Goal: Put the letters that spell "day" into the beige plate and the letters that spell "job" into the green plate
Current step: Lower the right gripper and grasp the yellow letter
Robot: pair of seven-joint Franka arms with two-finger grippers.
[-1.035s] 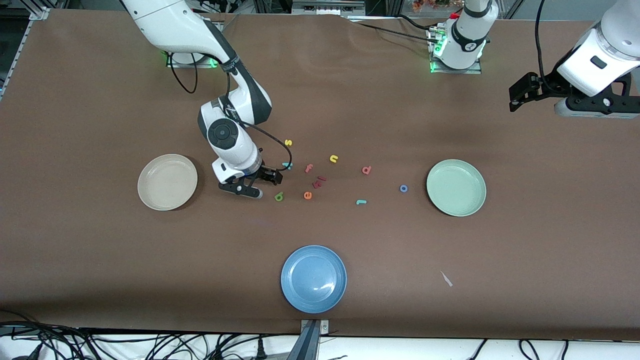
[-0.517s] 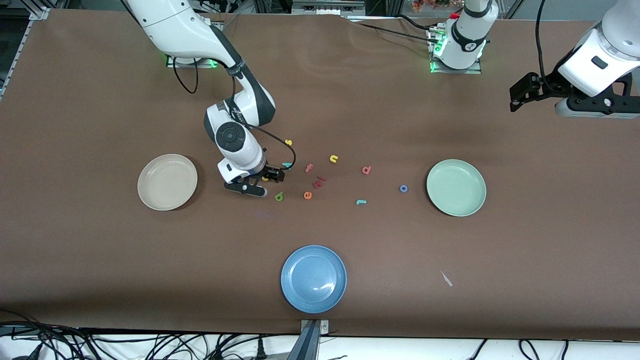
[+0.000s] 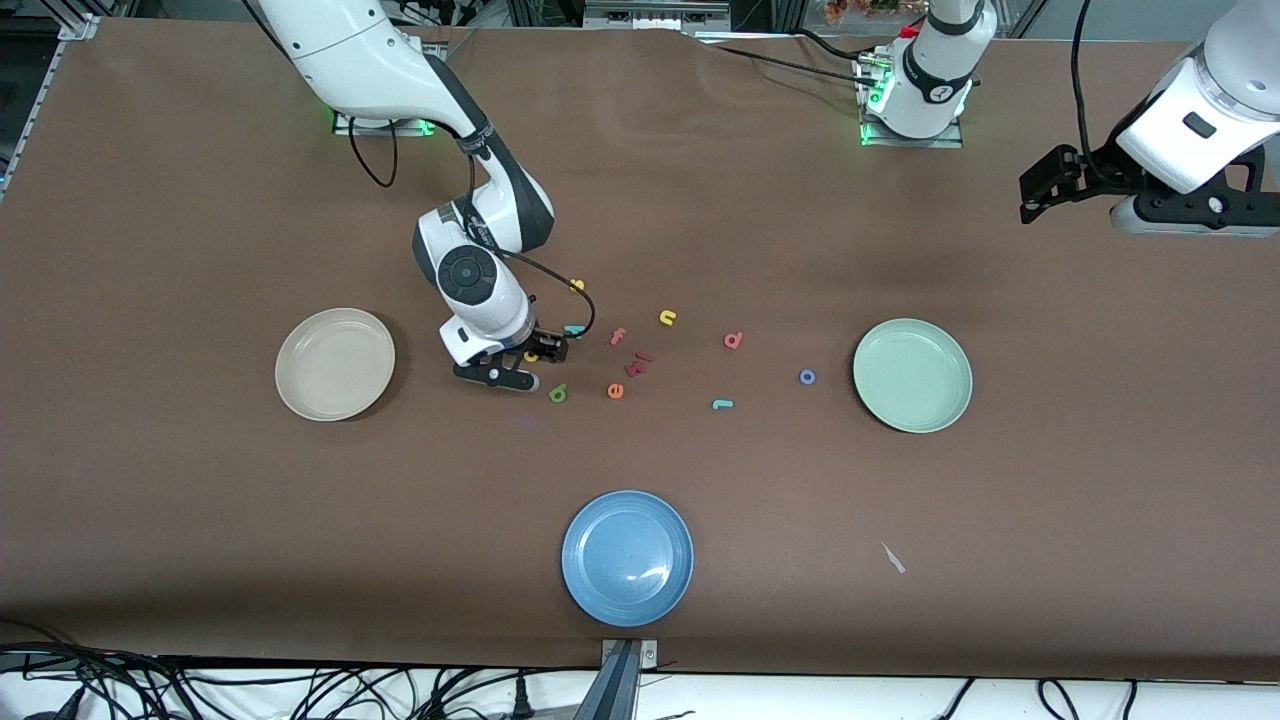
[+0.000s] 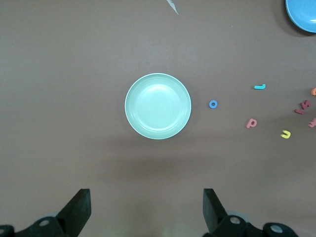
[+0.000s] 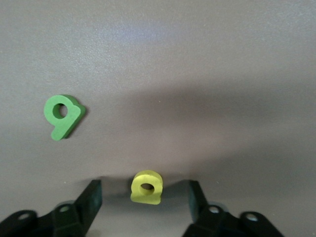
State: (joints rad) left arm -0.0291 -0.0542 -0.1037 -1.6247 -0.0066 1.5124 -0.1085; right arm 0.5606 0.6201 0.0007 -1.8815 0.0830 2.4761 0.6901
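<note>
My right gripper (image 3: 528,362) is down at the table, open, with the yellow round-bowled letter (image 5: 146,186) between its fingers and a gap on each side. The dark green letter (image 3: 558,393) lies just nearer the camera, the teal y (image 3: 573,330) just farther. The beige plate (image 3: 335,363) sits toward the right arm's end. The pink d (image 3: 733,340), blue o (image 3: 807,377) and teal j (image 3: 722,404) lie beside the green plate (image 3: 912,375). My left gripper (image 3: 1040,190) waits open, high at the left arm's end of the table.
A blue plate (image 3: 627,557) sits near the front edge. A yellow s (image 3: 576,285), yellow n (image 3: 668,317), pink f (image 3: 618,335), orange e (image 3: 615,390) and a dark red letter (image 3: 637,364) lie among the task letters. A white scrap (image 3: 892,557) lies nearer the camera.
The right gripper has shifted a little toward the left arm's end, bringing the yellow letter between its fingers, and its jaws have narrowed. The left arm has not moved.
</note>
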